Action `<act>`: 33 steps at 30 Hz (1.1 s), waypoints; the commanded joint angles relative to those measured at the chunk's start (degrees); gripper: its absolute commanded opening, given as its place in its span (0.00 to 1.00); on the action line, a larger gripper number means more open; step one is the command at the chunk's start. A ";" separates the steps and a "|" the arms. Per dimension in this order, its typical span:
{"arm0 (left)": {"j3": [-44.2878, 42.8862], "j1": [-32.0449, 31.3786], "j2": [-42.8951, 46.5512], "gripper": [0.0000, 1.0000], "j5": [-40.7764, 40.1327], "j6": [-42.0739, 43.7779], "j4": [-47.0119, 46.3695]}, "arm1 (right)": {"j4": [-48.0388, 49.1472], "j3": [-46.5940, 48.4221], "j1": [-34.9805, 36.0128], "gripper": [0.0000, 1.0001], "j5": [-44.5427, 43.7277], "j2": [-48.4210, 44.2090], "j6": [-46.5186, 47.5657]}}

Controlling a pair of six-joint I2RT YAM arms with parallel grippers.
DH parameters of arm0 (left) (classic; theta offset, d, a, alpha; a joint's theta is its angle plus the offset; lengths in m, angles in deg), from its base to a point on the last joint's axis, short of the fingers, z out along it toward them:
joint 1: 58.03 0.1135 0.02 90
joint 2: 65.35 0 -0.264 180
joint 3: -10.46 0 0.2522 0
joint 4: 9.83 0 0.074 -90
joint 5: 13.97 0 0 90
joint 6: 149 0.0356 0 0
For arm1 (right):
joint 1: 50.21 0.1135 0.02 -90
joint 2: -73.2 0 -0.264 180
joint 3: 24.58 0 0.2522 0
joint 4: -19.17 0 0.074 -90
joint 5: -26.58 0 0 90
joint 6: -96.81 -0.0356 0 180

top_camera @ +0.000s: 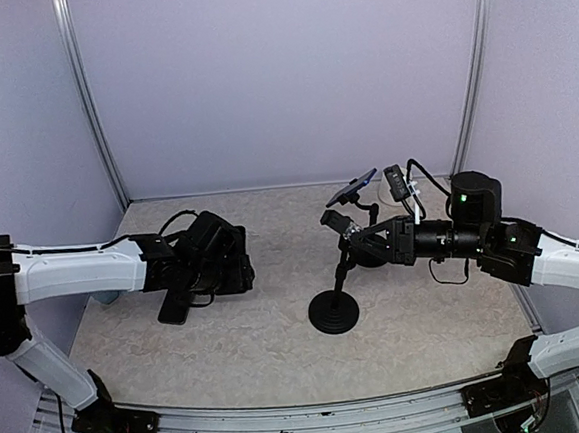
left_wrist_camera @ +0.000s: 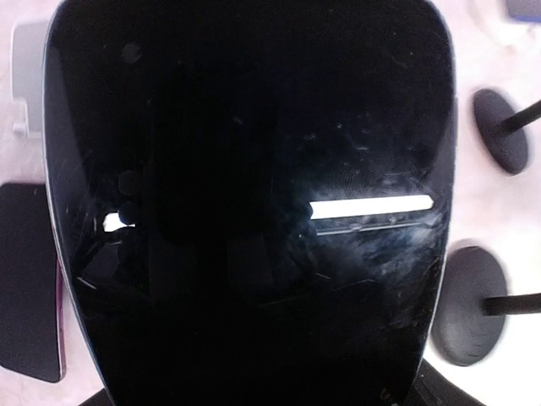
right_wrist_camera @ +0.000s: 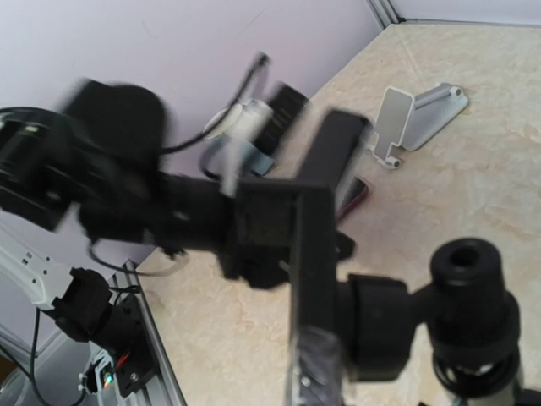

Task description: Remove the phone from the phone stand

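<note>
A black phone (left_wrist_camera: 254,169) fills the left wrist view, its dark screen facing the camera and hiding the fingers. In the top view my left gripper (top_camera: 223,267) holds this phone (top_camera: 235,269) low over the table at the left, well apart from the stand. The black phone stand (top_camera: 334,313) has a round base and a thin pole at centre. My right gripper (top_camera: 357,239) is shut on the stand's upper part. The right wrist view shows the stand's empty holder plate (right_wrist_camera: 314,254) and ball joint (right_wrist_camera: 469,288) close up and blurred.
A second black stand at the back carries a blue phone (top_camera: 352,186). Another dark phone (top_camera: 173,308) lies flat under the left arm and shows in the left wrist view (left_wrist_camera: 25,279). A white stand (right_wrist_camera: 418,114) lies on the table. Purple walls enclose the table.
</note>
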 commanded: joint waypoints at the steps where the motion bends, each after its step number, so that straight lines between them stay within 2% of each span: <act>1: -3.77 0.29 -5.97 0.15 -3.69 -2.18 4.48 | -1.88 0.72 -0.97 0.00 -1.86 -0.25 2.21; 9: -5.03 0.85 -11.79 0.17 -2.36 -2.06 3.59 | -2.16 0.55 -1.10 0.00 -1.93 -0.20 2.28; 16: -3.45 0.85 -14.42 0.23 -0.43 -3.30 -0.24 | -1.60 0.46 -1.19 0.00 -1.58 0.23 2.21; 23: -3.63 0.93 -17.39 0.24 -1.47 -3.69 -0.44 | -1.33 0.37 -1.25 0.00 -1.10 0.47 2.21; 33: -1.82 0.54 -16.71 0.37 -1.28 -3.99 -0.67 | -1.47 0.37 -1.43 0.00 -1.03 0.47 2.28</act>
